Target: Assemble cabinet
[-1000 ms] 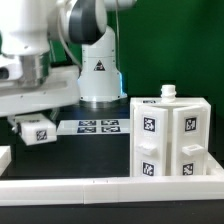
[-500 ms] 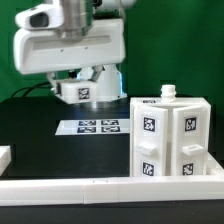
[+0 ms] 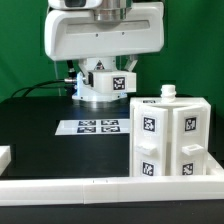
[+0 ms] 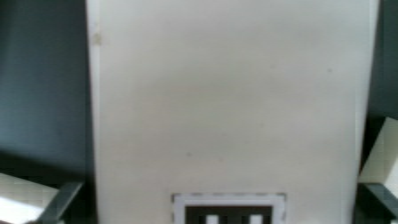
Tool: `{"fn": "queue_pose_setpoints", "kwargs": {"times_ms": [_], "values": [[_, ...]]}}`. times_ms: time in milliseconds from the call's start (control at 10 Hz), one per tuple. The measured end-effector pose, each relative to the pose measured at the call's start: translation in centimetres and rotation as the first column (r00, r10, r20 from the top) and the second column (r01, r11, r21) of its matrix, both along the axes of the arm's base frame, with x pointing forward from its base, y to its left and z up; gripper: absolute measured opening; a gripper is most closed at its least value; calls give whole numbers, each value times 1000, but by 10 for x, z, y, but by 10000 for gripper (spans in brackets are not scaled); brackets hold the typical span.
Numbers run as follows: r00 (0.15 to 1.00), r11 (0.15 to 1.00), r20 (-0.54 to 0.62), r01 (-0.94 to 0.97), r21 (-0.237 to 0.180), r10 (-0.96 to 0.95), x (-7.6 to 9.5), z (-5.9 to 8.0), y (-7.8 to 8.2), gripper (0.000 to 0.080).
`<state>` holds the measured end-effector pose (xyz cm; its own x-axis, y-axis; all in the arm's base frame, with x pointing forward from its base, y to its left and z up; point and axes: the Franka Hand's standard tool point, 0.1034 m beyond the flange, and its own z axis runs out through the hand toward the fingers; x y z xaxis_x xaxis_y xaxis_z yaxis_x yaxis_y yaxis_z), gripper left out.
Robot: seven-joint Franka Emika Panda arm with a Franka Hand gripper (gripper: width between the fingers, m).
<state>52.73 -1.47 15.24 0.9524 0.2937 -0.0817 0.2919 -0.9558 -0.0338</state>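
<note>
The cabinet body [image 3: 170, 140], a white box with several black-and-white tags and a small peg on top [image 3: 168, 93], stands on the black table at the exterior view's right. My gripper [image 3: 106, 80] hangs in the air behind and to the left of it, shut on a white tagged panel [image 3: 110, 83]. In the wrist view this panel [image 4: 222, 110] fills most of the picture, with one tag [image 4: 228, 210] at its end. The fingertips themselves show at the panel's two sides.
The marker board [image 3: 98, 127] lies flat on the table below the gripper. A white rail [image 3: 90, 186] runs along the front edge. A small white piece [image 3: 4, 157] sits at the exterior view's far left. The robot base [image 3: 100, 95] stands behind.
The gripper has carried the panel up from low at the exterior view's left to the right, now above the marker board and closer to the cabinet body.
</note>
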Motion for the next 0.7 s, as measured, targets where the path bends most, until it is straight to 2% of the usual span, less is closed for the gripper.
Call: {"fn": "queue_pose_setpoints", "kwargs": {"times_ms": [400, 700], "values": [[1000, 1000, -8, 12, -1, -12, 0, 0, 3, 557], [998, 998, -3, 67, 0, -67, 27, 27, 38, 558]]}}
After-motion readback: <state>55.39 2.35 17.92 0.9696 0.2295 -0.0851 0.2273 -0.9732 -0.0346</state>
